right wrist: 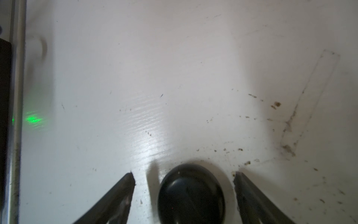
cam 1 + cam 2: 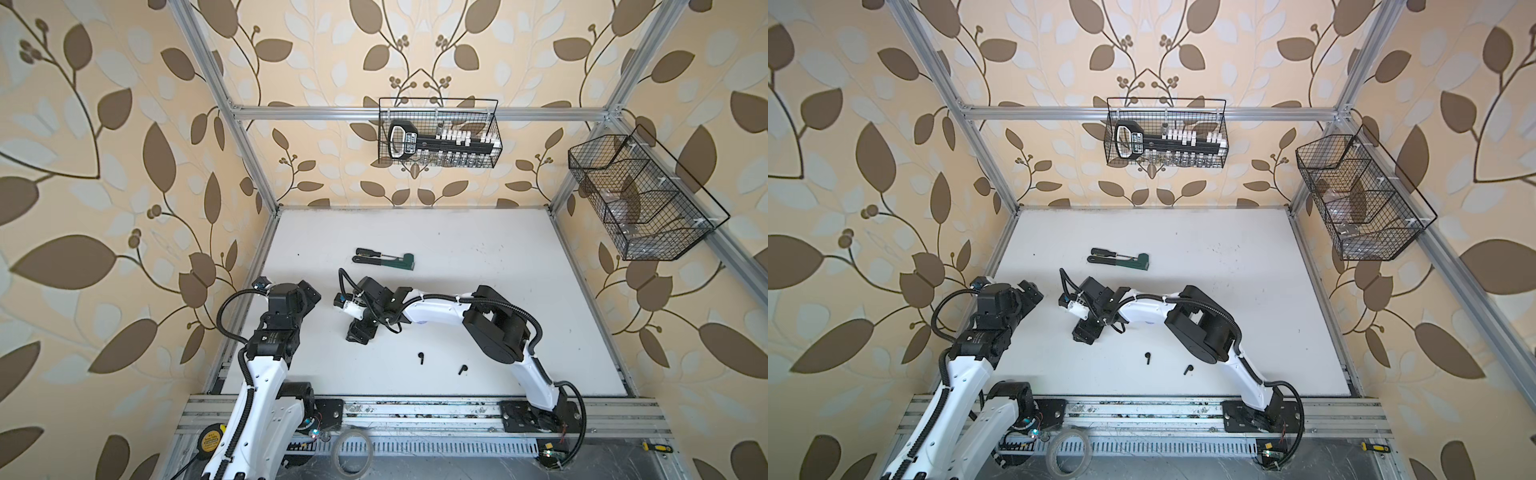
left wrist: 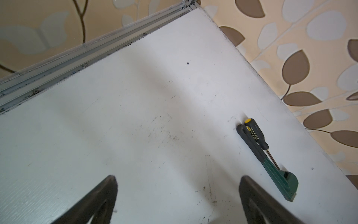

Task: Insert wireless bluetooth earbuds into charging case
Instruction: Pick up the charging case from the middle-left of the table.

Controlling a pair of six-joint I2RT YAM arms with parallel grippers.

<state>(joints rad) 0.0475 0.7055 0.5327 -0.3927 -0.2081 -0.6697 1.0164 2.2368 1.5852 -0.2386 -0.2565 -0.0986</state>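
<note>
- Case position: the charging case [image 1: 190, 194], a black domed shell that looked shut, sat on the table [image 2: 498, 270] directly between the fingers of the right gripper [image 1: 184, 174]. In both top views that gripper [image 2: 357, 334] hid it.
- Right jaws stood wide, one on each side of the case, with bare table showing in both gaps, so nothing was gripped.
- Left gripper [image 3: 178, 180] hung with its jaws spread wide over bare table, holding nothing.
- Bearings take 12 o'clock as the back wall in the top views. The left gripper [image 2: 311, 296] lay at about 10 o'clock from the right one.
- The first black earbud [image 2: 421, 358] and second black earbud [image 2: 462, 369] lay loose at about 4 o'clock from the right gripper, apart from each other and from the case. No other buds showed.
- The first bud's stem ran roughly 12 to 6. The second seemed tilted nearer 2 to 8, though it was too small to be sure.
- A wrench [image 2: 392, 262] and a screwdriver [image 2: 370, 252] lay side by side at about 12 o'clock, well clear.
- Judgement: the right arm was the nearer to both buds. Closing straight across the case looked the likely next step, and the lid would need opening before any bud went in.
</note>
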